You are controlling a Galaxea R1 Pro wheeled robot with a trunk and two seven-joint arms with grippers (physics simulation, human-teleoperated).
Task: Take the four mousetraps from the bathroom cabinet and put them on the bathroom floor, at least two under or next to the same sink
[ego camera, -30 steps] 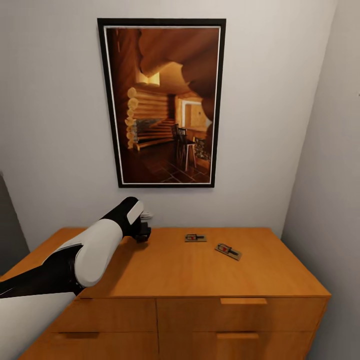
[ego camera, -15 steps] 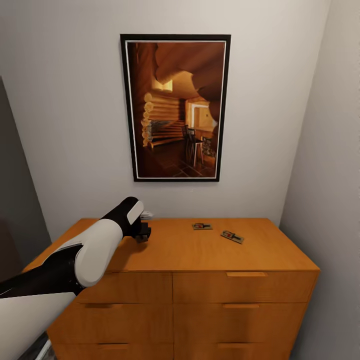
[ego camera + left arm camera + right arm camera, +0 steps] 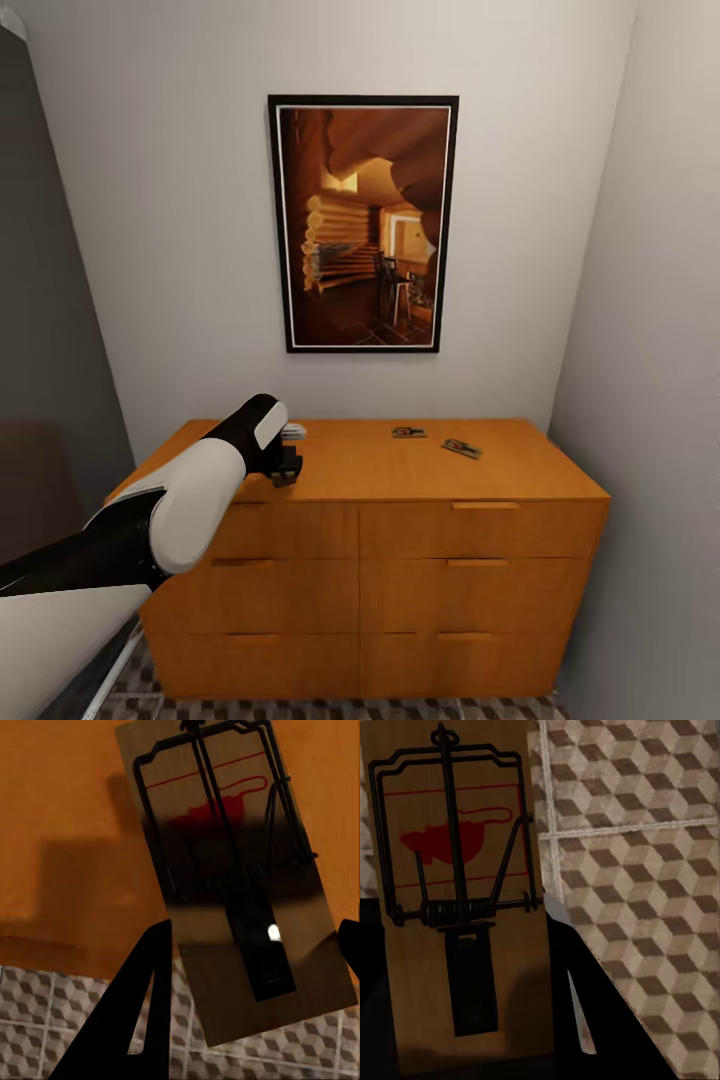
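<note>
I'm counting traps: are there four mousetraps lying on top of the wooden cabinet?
No, the head view shows just two mousetraps lying on the cabinet top.

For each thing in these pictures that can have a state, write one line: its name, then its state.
Wide orange-brown wooden cabinet: every visible drawer shut.
Two small tan wooden mousetraps on the cabinet top: lying flat, apart from each other.
Tan mousetrap in the left gripper: held above the cabinet's edge.
Tan mousetrap in the right gripper: held above the cube-patterned tiled floor.
Black-framed cabin picture: hanging on the wall.
</note>
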